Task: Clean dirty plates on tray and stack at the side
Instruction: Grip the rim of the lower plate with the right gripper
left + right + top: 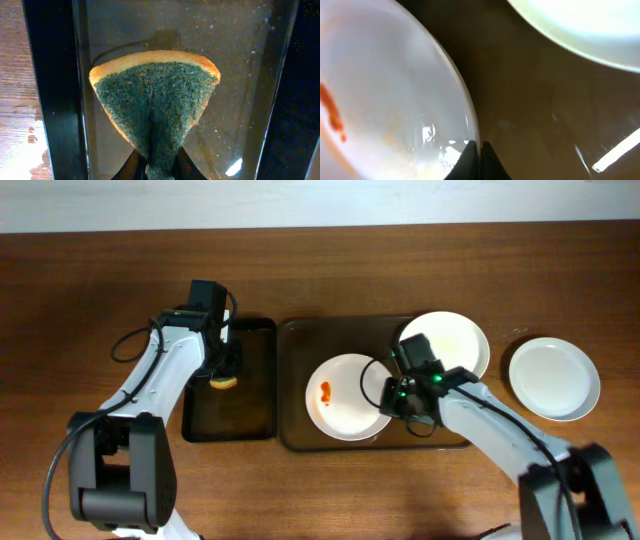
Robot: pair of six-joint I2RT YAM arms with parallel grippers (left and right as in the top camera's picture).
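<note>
The left tool pinches a sponge over a dark bin, while the right tool is closed on the rim of the smeared plate at its left on the tray, with a second plate ahead-right and a third plate farther right on the table.

On wooden table: black tray left, brown tray centre, white plate right, apart.
</note>
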